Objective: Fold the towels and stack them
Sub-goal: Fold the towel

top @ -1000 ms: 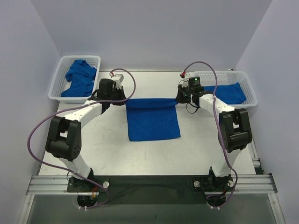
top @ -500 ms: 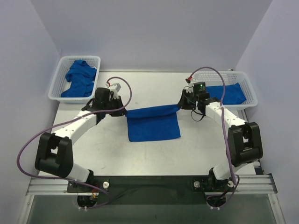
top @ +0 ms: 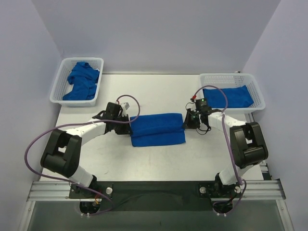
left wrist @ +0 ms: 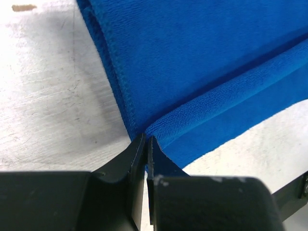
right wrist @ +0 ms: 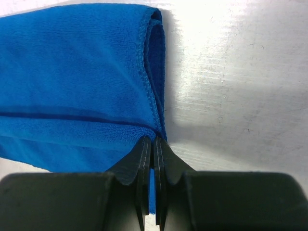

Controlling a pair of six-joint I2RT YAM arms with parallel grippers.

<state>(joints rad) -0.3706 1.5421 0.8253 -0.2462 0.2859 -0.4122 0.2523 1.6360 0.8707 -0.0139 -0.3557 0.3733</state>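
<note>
A royal-blue towel lies on the table between the arms, its far part folded over toward the near edge. My left gripper is shut on the towel's left corner. At the opposite end my right gripper is shut on the right corner. Both pinch the upper layer low over the lower layer. A crumpled heap of blue towels fills the left basket. A folded towel lies flat in the right basket.
The two white mesh baskets stand at the table's back corners. Purple cables loop over both arms. The metal rail with the arm bases runs along the near edge.
Both grippers have come toward the near edge and down, carrying the towel's far edge over itself; the towel now lies partly doubled, less deep than before.
</note>
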